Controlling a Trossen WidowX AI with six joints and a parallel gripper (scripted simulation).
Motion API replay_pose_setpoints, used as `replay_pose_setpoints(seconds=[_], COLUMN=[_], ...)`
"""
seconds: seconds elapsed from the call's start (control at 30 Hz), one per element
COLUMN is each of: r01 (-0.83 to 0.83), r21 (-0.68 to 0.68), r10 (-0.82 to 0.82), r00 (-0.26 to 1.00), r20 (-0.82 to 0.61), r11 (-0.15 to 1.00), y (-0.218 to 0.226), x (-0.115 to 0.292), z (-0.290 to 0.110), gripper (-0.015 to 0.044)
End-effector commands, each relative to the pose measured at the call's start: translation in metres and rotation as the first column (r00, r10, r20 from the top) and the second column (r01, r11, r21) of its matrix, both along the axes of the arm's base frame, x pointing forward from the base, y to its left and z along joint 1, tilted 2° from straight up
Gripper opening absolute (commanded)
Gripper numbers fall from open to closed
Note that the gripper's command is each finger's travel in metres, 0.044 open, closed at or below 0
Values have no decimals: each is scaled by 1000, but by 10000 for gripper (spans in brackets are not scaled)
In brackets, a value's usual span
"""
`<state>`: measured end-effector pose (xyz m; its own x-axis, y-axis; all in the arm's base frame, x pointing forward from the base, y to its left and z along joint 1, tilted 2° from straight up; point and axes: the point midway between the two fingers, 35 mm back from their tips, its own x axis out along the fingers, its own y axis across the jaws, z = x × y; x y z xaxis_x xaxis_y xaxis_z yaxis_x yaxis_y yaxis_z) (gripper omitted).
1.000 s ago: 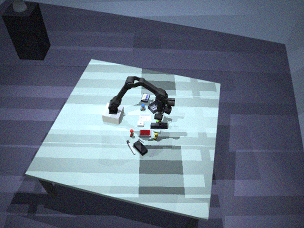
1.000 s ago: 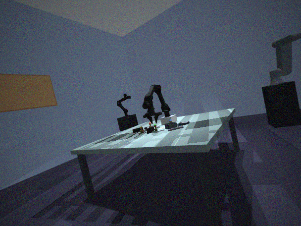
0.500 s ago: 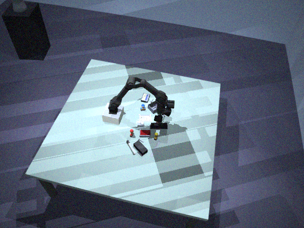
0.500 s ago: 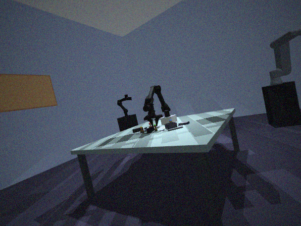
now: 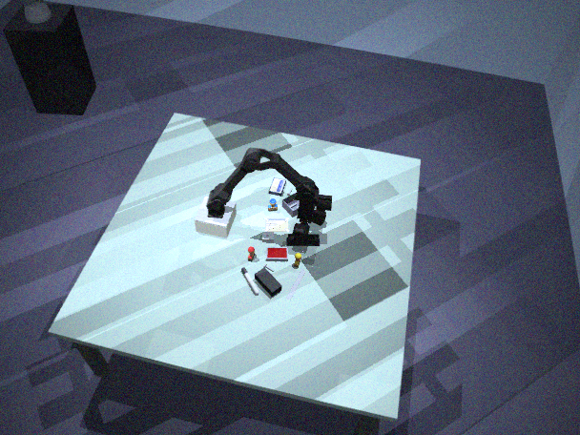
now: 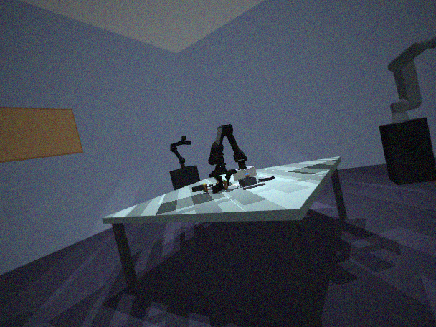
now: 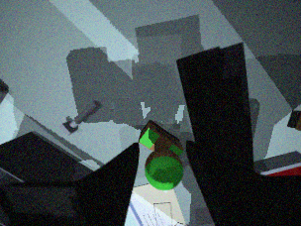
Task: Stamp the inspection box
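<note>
My gripper is open, its fingertips on either side of the green-topped stamp, low over the bench. The arm hides this stamp in the top view. The card lies beside it; whether its box holds a print is too small to tell. The red ink pad lies on the bench. A blue-topped stamp, a red-topped stamp and a yellow-topped stamp stand apart from the gripper. No PASS lettering is readable.
A long black block lies close beside the green stamp. A grey open box is partly behind the arm. A blue pad, a black block and a marker also lie on the table.
</note>
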<state>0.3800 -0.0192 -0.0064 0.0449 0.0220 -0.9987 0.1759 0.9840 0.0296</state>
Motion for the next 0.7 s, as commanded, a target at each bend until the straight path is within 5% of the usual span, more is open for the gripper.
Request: replay_pose_setpoints(seconds=[0.0, 0.67], r01=[4, 0], r21=[6, 0], r10=[-4, 0], r00=[1000, 1000], r20=[-2, -1], r11=[1000, 1000], y=[1, 0], x=[-1, 0], z=[-4, -2], gripper=[213, 86])
